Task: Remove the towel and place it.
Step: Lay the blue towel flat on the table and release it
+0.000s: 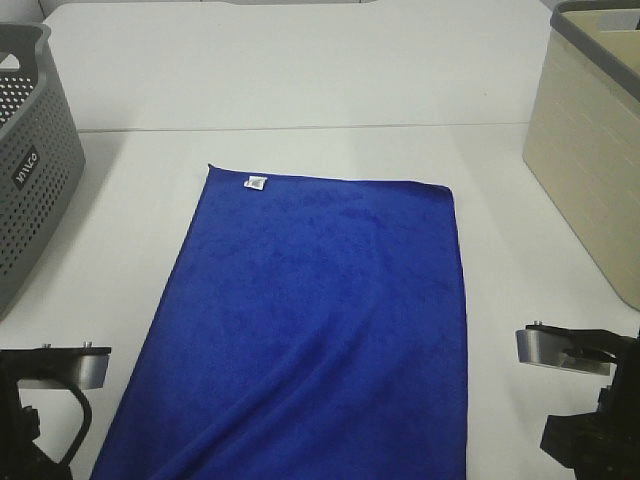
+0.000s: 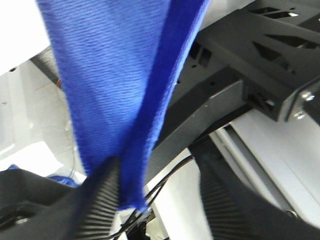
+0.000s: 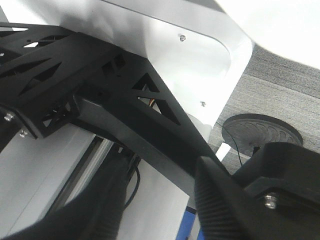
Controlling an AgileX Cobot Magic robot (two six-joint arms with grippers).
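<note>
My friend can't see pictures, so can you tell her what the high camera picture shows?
A big blue towel lies spread on a white table, its small white tag at the far edge. A grey basket stands at left, a beige basket at right.

towel (image 1: pixel 320 330): plush cloth; table (image 1: pixel 300 80): smooth, matt; grey basket (image 1: pixel 35 170): perforated plastic; left fingers (image 2: pixel 102 200): ribbed, matt black

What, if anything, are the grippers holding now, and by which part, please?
Nothing is clamped. The left gripper stands open, with an edge of the towel only lying against one finger; the right gripper is open and empty.
</note>
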